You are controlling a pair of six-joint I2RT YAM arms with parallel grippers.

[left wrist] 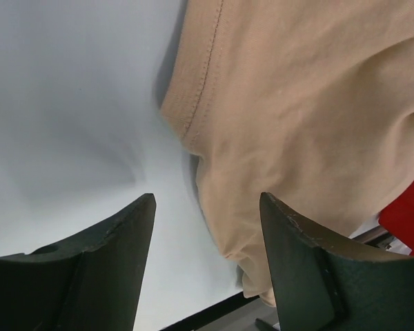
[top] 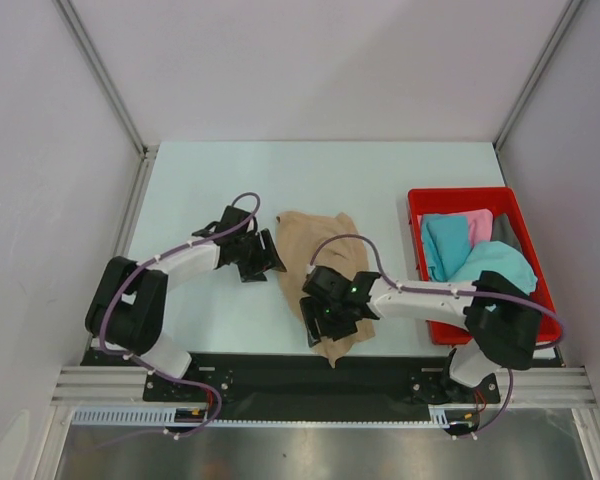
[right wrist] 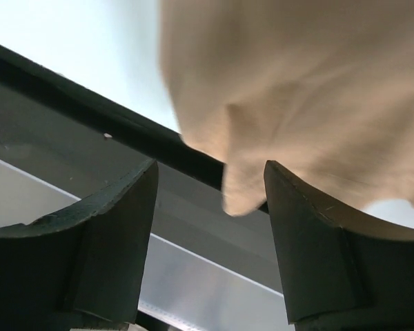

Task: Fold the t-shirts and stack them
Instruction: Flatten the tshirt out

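Observation:
A tan t-shirt [top: 320,245] lies rumpled in the middle of the table, its near corner drooping over the front edge. My left gripper [top: 270,255] sits at the shirt's left edge; in the left wrist view it [left wrist: 207,196] is open, with bare table and the shirt's hem [left wrist: 297,103] between its fingers. My right gripper [top: 315,325] hovers over the shirt's near end. Seen from the right wrist it [right wrist: 210,164] is open, and the hanging corner of the shirt [right wrist: 297,83] shows between its fingers, ungripped. Teal [top: 500,265] and pink [top: 477,225] t-shirts lie in the bin.
A red plastic bin [top: 460,193] stands at the right of the table, next to the right arm's base. A black rail [top: 280,375] runs along the table's near edge. Grey walls and metal posts close in the left, right and back.

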